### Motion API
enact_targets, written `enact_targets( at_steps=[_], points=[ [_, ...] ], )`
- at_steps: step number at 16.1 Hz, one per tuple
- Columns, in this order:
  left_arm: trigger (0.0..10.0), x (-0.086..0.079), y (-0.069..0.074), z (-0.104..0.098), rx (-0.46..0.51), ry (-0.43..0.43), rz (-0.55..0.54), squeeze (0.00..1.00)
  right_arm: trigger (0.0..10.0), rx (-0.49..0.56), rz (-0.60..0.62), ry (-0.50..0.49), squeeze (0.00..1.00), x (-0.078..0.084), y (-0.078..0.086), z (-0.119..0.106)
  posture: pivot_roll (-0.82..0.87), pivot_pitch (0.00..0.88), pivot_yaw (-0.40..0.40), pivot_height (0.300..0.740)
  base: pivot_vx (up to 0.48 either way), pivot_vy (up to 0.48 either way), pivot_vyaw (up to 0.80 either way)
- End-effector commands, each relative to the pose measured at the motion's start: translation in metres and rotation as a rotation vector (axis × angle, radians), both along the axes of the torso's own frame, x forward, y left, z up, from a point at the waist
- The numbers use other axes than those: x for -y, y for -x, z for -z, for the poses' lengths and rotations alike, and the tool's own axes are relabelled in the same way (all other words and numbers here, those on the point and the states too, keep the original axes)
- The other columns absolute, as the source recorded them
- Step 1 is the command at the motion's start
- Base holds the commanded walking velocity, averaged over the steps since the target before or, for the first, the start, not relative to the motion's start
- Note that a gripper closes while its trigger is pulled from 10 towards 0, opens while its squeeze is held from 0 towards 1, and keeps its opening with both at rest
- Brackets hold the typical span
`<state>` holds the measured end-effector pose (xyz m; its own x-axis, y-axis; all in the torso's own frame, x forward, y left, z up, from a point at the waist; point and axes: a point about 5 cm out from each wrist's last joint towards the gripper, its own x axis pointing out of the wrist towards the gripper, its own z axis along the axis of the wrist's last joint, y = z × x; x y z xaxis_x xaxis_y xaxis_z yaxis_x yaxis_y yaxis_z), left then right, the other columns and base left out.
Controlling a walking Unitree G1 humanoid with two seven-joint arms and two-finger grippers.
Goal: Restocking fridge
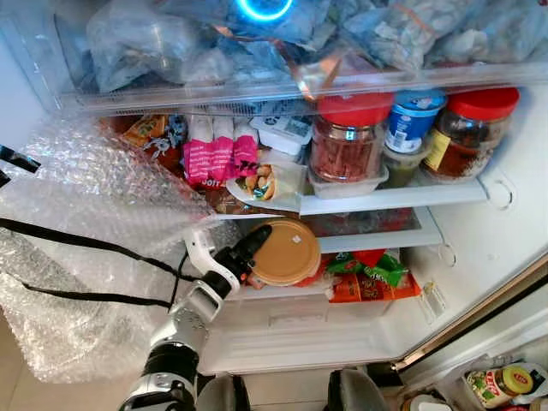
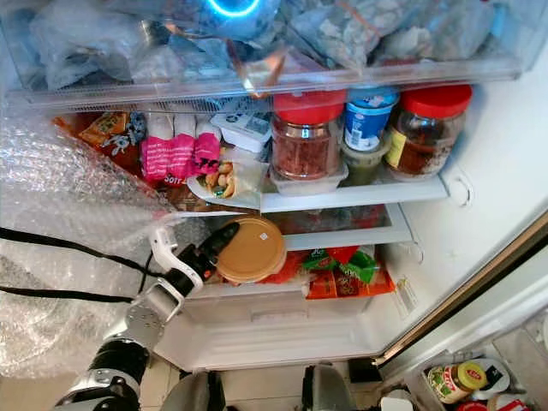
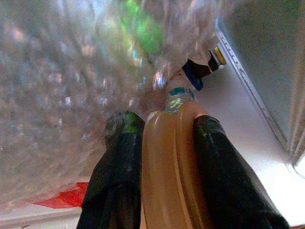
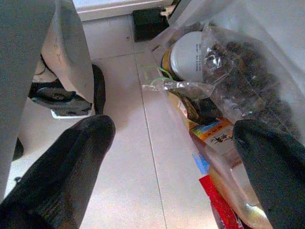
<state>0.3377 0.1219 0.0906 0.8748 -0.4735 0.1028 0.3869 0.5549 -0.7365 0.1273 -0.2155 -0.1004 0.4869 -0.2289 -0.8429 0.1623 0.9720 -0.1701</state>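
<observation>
The left hand (image 1: 254, 248) gripped the tan-lidded jar (image 1: 286, 252) by its rim, just below the fridge's middle shelf (image 1: 394, 199). It needed a level push inward past the bubble wrap (image 1: 94, 223). The right hand (image 4: 171, 167) hung open, idle.

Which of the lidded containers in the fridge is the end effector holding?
The tan-lidded tub on the lower shelf, clamped by the left end effector. The two red-lidded jars and blue-lidded tub stand untouched above.
</observation>
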Motion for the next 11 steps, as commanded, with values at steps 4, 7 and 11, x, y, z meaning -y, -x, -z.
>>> enact_targets(
  at_steps=[4, 7, 11],
  points=[
    [10.0, -0.01, -0.009, -0.009, 0.039, -0.022, -0.139, 0.0, 10.0, -0.025, -0.019, -0.025, 0.0, -0.006, 0.008, 0.004, -0.04, 0.16, 0.053, 0.644, 0.0, 0.0, 0.0],
    [10.0, -0.018, -0.013, -0.005, 0.004, -0.075, -0.236, 0.0, 10.0, -0.022, -0.022, -0.026, 0.0, -0.007, 0.007, 0.004, -0.05, 0.159, 0.052, 0.644, 0.0, 0.0, 0.0],
    [10.0, -0.014, -0.023, -0.009, -0.016, -0.111, -0.307, 0.0, 10.0, -0.024, -0.022, -0.025, 0.0, -0.007, 0.008, 0.004, -0.06, 0.161, 0.052, 0.644, 0.0, 0.0, 0.0]
  ],
)
